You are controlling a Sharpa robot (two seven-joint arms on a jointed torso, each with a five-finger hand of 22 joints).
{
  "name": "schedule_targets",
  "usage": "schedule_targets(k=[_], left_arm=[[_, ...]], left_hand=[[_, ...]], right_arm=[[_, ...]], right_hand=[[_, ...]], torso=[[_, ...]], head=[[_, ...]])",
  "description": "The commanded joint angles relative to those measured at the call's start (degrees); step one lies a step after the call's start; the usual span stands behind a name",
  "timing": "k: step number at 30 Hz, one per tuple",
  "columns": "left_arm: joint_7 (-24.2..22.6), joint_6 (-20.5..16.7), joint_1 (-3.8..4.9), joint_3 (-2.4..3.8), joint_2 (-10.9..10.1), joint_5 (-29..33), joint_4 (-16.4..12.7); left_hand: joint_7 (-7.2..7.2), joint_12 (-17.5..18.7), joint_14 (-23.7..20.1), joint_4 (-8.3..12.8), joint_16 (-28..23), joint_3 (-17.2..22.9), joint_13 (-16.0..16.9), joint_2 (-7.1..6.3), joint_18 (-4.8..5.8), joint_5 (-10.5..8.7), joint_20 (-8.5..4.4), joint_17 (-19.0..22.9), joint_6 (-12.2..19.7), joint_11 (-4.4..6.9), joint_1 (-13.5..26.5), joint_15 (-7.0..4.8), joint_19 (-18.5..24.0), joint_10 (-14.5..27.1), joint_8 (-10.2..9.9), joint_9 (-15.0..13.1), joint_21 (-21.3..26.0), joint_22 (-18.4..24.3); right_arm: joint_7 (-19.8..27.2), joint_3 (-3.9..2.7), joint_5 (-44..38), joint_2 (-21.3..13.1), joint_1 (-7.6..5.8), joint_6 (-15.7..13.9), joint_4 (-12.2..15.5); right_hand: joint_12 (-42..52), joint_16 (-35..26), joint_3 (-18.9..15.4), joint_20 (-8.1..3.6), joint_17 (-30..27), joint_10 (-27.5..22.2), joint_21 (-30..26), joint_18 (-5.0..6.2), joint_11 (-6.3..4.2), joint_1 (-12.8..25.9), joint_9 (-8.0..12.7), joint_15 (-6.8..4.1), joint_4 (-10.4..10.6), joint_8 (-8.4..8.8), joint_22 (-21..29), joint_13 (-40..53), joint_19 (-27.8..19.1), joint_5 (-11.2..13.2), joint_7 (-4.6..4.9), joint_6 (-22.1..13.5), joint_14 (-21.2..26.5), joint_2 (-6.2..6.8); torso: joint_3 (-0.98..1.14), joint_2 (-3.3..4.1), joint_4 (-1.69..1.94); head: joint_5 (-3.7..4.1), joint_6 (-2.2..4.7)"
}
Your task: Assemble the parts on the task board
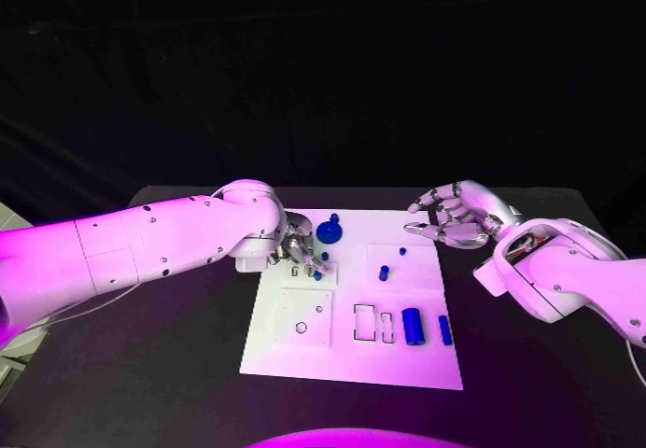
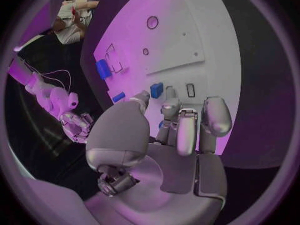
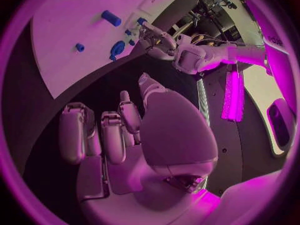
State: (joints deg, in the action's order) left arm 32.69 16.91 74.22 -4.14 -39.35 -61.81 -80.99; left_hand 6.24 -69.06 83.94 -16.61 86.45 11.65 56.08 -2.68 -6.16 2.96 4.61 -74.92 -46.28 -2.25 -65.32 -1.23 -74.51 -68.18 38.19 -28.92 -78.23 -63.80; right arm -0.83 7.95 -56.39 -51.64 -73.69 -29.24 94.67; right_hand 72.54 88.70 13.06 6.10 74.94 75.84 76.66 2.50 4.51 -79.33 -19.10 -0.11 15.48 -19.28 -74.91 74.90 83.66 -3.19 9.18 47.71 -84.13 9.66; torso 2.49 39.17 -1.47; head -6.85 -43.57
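Over the task board's (image 1: 353,359) left slots, the left hand (image 1: 299,250) pinches a small blue part (image 1: 317,272), apparently to seat it; the right hand (image 1: 456,217) hovers aside, fingers curled, holding nothing.

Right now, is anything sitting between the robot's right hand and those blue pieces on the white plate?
Nothing visible does. The right hand hovers empty over the task board's far right corner, and only bare white board lies between it and the nearest small blue part.

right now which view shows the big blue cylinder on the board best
The head view: the big blue cylinder lies in plain sight near the task board's front right. The left wrist view shows it small and bent; the right wrist view does not show it.
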Motion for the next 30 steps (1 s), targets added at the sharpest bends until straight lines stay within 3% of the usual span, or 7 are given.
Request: schedule_targets(k=[1, 6, 22, 30], left_arm=[[-1.0, 0.9, 0.16, -0.02, 0.4, 0.7, 0.2], [-1.3, 0.7, 0.12, -0.17, 0.7, 0.8, 0.5], [-1.7, 1.6, 0.09, -0.39, 0.8, 1.1, 0.7], [-2.1, 0.8, 0.09, -0.43, 0.7, 1.1, 0.7]], left_hand=[[0.11, 0.3, 3.3, 0.0, -0.4, 0.5, -0.2, -0.07, 0.68, -0.04, 0.01, -7.9, 0.4, 0.10, -0.8, -0.16, 0.5, 0.5, 0.1, -0.1, 0.0, 0.3], [0.12, 0.4, 3.2, 0.0, -0.5, 0.7, -0.3, 0.00, 0.60, -0.05, 0.02, -7.7, 0.4, 0.09, -1.1, -0.14, 0.7, 0.6, 0.1, -0.2, 0.2, 0.7], [0.08, 0.3, 3.2, 0.1, -0.5, 1.0, 0.0, 0.01, 0.61, -0.05, 0.12, -7.7, 0.2, 0.12, -1.8, -0.16, 0.8, 0.6, 0.2, -0.4, 0.2, 0.7], [-0.34, 0.2, 3.4, 0.6, -0.3, 5.5, 0.4, 0.53, 0.71, -0.05, 0.03, -8.2, -0.1, 0.52, -7.4, -0.49, 0.6, 0.3, -0.3, -0.9, -0.2, -0.1]], right_arm=[[-0.2, -0.02, -0.6, 0.2, 0.00, 1.4, -0.1], [-0.4, -0.02, -0.6, 0.5, 0.00, 1.9, -0.4], [-0.9, -0.01, -0.6, 1.0, 0.02, 2.9, -0.9], [-1.0, -0.01, -0.7, 1.1, 0.02, 3.0, -1.0]], right_hand=[[-0.2, -0.2, 0.4, 0.18, 11.7, -0.5, -0.2, 0.44, -0.13, -0.4, 0.1, 0.36, 0.1, -0.12, -8.4, 0.1, -0.2, -0.3, -0.03, -0.3, -5.0, -0.02], [-0.3, -0.3, 0.5, 0.17, 11.7, -0.5, -0.3, 0.47, -0.12, -0.5, 0.1, 0.36, 0.0, -0.11, -8.3, 0.1, -0.2, -0.3, -0.03, -0.3, -4.9, -0.03], [-0.7, -0.8, 0.6, 0.17, 10.6, -0.8, -1.5, 0.73, -0.11, -0.6, 0.1, 0.36, 0.0, -0.12, -7.7, -0.3, -0.8, -0.3, -0.01, -0.3, -4.7, -0.06], [-0.7, -0.8, 0.6, 0.17, 10.6, -0.8, -1.6, 0.73, -0.11, -0.6, 0.1, 0.36, 0.0, -0.12, -7.7, -0.3, -0.8, -0.3, -0.01, -0.3, -4.6, -0.06]], torso=[[0.06, 0.01, -0.03], [-0.03, 0.00, 0.04], [0.02, -0.03, 0.08], [0.04, -0.01, 0.05]], head=[[-0.07, -0.12], [0.06, -0.26], [0.06, -0.37], [0.17, -0.38]])
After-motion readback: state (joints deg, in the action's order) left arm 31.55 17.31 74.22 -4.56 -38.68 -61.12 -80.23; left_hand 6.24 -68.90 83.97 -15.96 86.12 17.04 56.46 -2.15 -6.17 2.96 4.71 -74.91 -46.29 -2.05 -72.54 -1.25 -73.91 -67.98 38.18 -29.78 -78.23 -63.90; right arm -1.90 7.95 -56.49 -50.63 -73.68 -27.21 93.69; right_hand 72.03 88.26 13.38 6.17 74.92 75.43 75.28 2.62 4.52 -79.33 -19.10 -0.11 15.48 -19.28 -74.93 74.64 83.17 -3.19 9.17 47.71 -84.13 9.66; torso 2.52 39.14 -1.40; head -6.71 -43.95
